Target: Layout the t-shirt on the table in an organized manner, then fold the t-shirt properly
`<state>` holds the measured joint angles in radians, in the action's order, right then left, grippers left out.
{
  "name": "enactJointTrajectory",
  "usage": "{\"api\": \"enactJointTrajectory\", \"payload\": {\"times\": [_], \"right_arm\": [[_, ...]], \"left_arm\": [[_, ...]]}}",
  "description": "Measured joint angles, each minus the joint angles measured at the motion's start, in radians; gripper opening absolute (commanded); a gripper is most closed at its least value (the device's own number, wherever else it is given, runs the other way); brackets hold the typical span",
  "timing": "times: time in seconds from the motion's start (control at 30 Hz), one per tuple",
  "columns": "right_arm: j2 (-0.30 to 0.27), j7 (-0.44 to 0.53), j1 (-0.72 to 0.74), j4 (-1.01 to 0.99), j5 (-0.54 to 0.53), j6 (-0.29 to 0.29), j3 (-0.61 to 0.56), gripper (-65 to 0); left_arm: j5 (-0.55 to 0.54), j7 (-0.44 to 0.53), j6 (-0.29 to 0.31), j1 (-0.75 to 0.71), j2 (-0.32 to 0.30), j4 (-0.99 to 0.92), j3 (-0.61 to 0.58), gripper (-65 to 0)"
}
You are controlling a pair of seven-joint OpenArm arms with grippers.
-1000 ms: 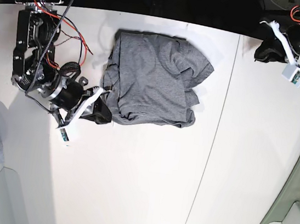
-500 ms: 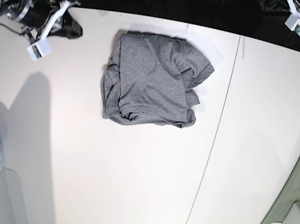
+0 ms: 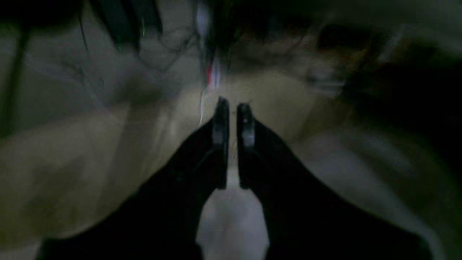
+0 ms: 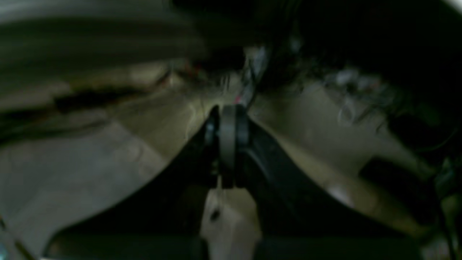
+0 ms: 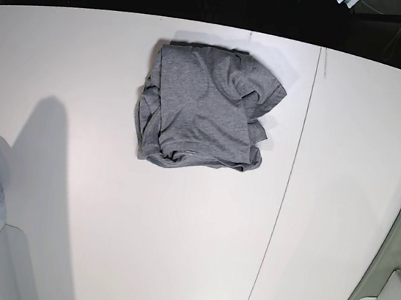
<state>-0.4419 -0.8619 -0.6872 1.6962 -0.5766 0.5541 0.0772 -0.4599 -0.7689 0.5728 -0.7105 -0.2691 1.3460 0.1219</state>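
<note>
One t-shirt (image 5: 204, 110) lying folded on desk (image 5: 173, 243), left jaws (image 3: 232, 119) showing a narrow gap, empty, right jaws (image 4: 227, 122) pressing together, empty

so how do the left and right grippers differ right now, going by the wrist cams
The left gripper shows a narrow slit of light between its fingertips; the right gripper is pressed fully shut, no gap. The left gripper's fingers look dark and slim, while the right gripper's pads form one grey block. Both are black and hold nothing, and both point at blurred, dark surroundings away from the t-shirt on the table.
</note>
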Motion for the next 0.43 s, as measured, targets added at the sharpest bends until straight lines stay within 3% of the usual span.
{"api": "enactJointTrajectory", "payload": {"times": [0.13,0.37,0.43], "right_arm": [[0.025,0.001,0.019,-0.133,0.056,-0.011,-0.036,-65.0],[0.085,0.005,0.172,-0.475,0.179,-0.114,-0.037,-65.0],[0.111,0.006,0.221,-0.561,0.179,-0.125,-0.037,-65.0]], "left_arm": [[0.002,0.035,-0.068,0.111,-0.008,-0.156,-0.134,-60.0],[0.113,0.12,-0.219,0.258,0.012,-0.34,-0.299,-60.1],[0.12,0.138,-0.236,0.28,0.011,-0.383,-0.327,-61.5]]}}
